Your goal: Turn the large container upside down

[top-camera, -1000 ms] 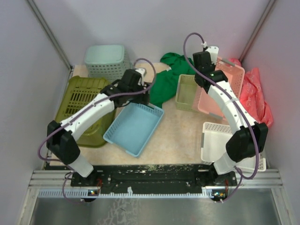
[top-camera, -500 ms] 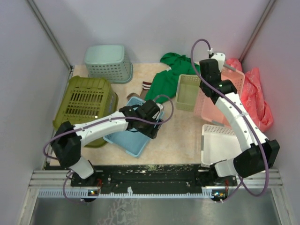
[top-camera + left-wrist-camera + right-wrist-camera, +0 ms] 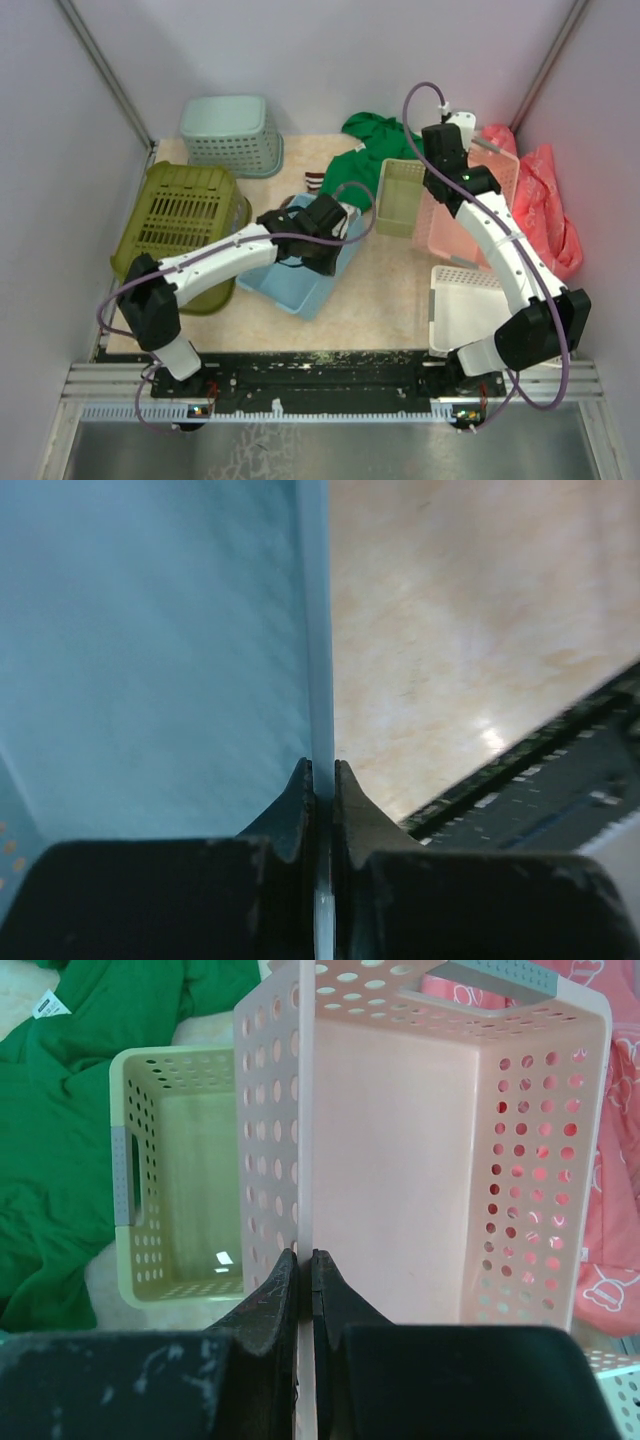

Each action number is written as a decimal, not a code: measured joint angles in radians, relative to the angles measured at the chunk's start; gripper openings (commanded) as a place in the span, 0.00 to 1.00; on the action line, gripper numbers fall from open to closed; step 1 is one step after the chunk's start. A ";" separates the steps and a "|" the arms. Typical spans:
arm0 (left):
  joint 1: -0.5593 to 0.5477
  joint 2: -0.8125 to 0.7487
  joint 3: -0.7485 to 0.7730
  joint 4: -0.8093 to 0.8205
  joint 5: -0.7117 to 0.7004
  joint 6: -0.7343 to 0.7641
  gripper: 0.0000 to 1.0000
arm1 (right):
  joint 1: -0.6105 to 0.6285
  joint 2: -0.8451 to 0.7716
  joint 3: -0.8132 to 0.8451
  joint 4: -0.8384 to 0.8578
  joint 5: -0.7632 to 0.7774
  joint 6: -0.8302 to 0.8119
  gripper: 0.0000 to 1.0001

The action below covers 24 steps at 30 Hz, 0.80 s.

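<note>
Top external: large container (image 3: 185, 210) far left on the surface (image 3: 390, 280), seemingly base-up.
Left pincer (image 3: 322, 770): clamps wall of blue tray (image 3: 150, 630).
Right pincer (image 3: 305, 1257): clamps wall of pink basket (image 3: 400, 1160).
Progress: we judge the flip not yet done.

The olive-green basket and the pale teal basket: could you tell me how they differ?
The olive-green basket is larger than the pale teal basket. The olive-green one shows long slots, the teal one small grid holes. The olive-green one sits nearer the front, the teal one farther back. Both are perforated plastic.
</note>
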 measured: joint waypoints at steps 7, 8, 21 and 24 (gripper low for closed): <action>0.151 -0.175 0.083 0.100 0.390 -0.078 0.00 | -0.001 -0.017 0.030 -0.010 0.001 0.006 0.00; 0.193 -0.210 0.051 0.154 0.464 -0.114 0.00 | -0.001 -0.019 0.030 -0.010 0.002 0.007 0.00; 0.342 -0.239 -0.556 1.358 1.042 -1.072 0.00 | -0.017 -0.114 0.050 -0.018 0.025 0.009 0.00; 0.347 -0.239 -0.557 1.464 1.079 -1.127 0.00 | -0.017 -0.114 0.050 -0.022 0.024 0.015 0.00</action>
